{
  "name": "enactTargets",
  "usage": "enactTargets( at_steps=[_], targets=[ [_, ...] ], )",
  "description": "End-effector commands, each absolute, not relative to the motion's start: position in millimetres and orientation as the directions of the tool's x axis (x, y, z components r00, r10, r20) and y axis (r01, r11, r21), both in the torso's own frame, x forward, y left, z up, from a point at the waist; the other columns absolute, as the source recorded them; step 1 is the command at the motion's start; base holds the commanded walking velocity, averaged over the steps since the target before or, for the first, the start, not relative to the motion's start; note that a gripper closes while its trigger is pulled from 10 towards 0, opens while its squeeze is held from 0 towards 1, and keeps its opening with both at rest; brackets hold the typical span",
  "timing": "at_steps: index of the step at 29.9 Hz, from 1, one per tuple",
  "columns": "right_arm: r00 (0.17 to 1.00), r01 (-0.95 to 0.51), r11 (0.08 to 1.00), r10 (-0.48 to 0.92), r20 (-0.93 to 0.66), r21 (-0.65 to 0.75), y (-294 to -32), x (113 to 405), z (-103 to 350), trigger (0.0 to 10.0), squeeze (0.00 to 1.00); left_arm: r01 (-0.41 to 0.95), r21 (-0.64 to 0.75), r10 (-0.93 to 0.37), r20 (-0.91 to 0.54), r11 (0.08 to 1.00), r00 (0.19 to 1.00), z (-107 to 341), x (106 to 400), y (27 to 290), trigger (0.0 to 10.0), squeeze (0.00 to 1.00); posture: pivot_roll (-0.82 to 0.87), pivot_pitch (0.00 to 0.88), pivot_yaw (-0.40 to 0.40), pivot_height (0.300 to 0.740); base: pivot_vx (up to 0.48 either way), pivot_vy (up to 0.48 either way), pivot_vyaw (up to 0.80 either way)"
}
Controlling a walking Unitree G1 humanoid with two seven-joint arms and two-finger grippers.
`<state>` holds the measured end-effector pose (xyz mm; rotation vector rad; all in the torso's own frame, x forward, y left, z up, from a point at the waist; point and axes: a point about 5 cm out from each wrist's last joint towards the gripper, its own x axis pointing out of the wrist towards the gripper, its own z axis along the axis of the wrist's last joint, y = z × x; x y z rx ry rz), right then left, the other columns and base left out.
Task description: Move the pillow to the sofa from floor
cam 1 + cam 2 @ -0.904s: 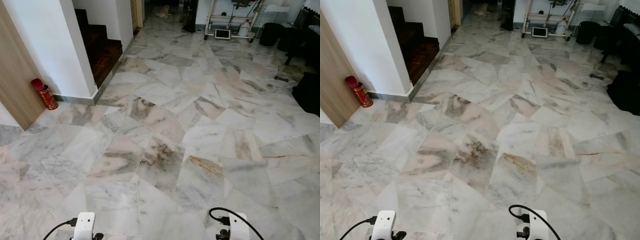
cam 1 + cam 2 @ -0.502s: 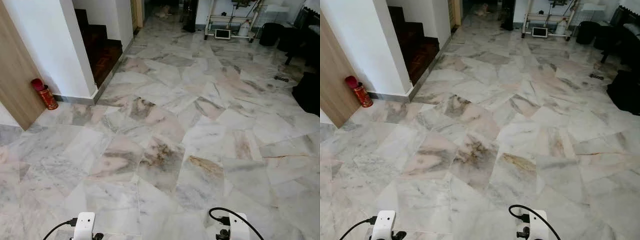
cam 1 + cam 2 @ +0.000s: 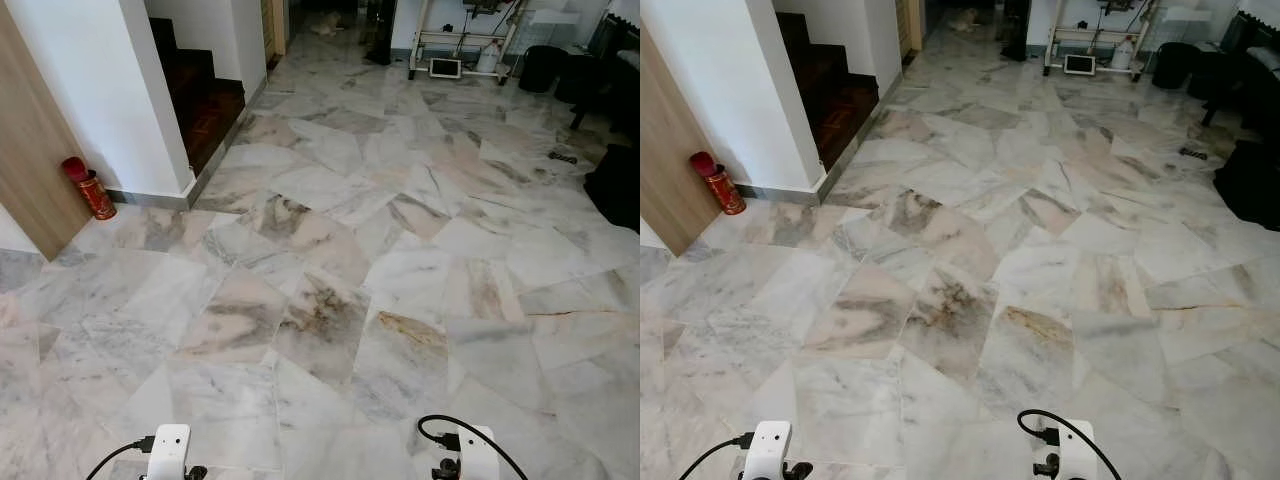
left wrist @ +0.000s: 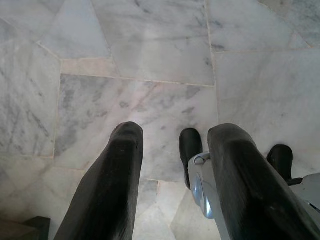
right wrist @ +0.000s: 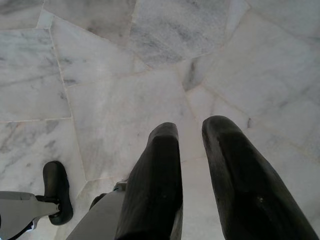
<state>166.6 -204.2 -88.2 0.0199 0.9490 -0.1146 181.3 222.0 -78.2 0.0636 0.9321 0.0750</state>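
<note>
Marble floor (image 3: 330, 300) stretches ahead of me, and no pillow lies on the part I see. Both arms hang low, their white wrists at the bottom edge of the eye views: left wrist (image 3: 168, 452), right wrist (image 3: 476, 452). In the left wrist view my left gripper (image 4: 175, 135) points down at the floor, open, with nothing between its fingers. In the right wrist view my right gripper (image 5: 192, 127) also points at the floor, its fingers a little apart and empty. My black feet (image 4: 190, 147) stand on the tiles below.
A white wall corner (image 3: 150, 110) and dark wooden stairs (image 3: 205, 100) stand at the left, with a red canister (image 3: 92, 190) by a wooden panel (image 3: 25, 160). Dark furniture (image 3: 615, 180) lines the right side. A white rack (image 3: 460, 45) stands far ahead.
</note>
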Motion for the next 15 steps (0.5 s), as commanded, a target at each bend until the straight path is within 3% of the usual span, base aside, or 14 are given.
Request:
enactTargets(
  at_steps=[1,15],
  targets=[
    [0.642,0.205,0.962,0.007,-0.767,0.181,-147.5,210.8,-72.8,10.0,0.0,0.024,0.055,0.034,-0.85,0.998,0.526,-89.2,161.1,214.0,10.0,0.0,-0.03,0.0,-0.055,0.74,0.0,0.0,0.0],
    [0.623,0.225,0.96,-0.01,-0.782,0.167,-146.2,210.8,-73.3,10.0,0.0,0.025,0.059,0.036,-0.845,0.998,0.533,-88.2,163.1,214.7,10.0,0.0,-0.03,0.0,-0.055,0.74,-0.018,0.0,0.0]
  ],
)
